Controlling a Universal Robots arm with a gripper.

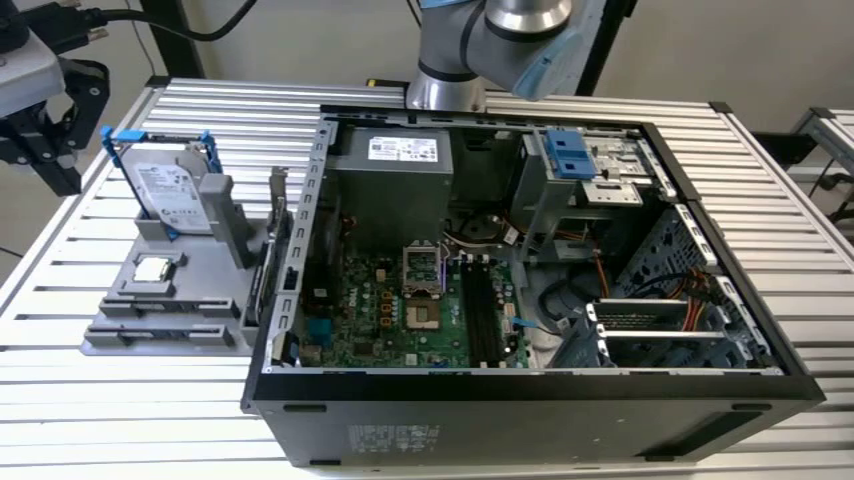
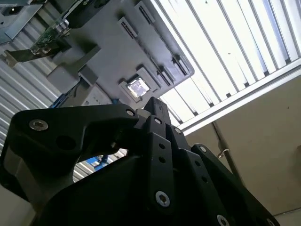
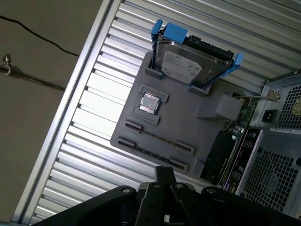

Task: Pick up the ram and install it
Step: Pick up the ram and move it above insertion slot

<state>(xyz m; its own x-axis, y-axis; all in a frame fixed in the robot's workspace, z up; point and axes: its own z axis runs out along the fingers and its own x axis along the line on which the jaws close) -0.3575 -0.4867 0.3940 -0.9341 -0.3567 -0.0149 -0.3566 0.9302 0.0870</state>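
My gripper [image 1: 56, 150] hangs above the table's edge at the exterior view's left, beside the grey parts tray [image 1: 120, 345] and apart from it. In both wrist views its black fingers [image 3: 164, 175] meet at one tip [image 2: 153, 107], shut with nothing between them. A thin dark strip [image 3: 153, 153] stands on edge between the clips of the tray [image 3: 188, 117]; I cannot tell whether it is the ram. The long black motherboard slots [image 1: 482, 305] lie inside the open computer case [image 1: 534, 385].
On the tray stand a silver hard drive in a blue frame [image 1: 171, 190] [image 3: 188, 61], a small square processor chip [image 1: 156, 268] [image 3: 150, 102] and a green card with a metal bracket [image 3: 237, 134]. The slatted metal table [image 1: 134, 420] carries tray and case.
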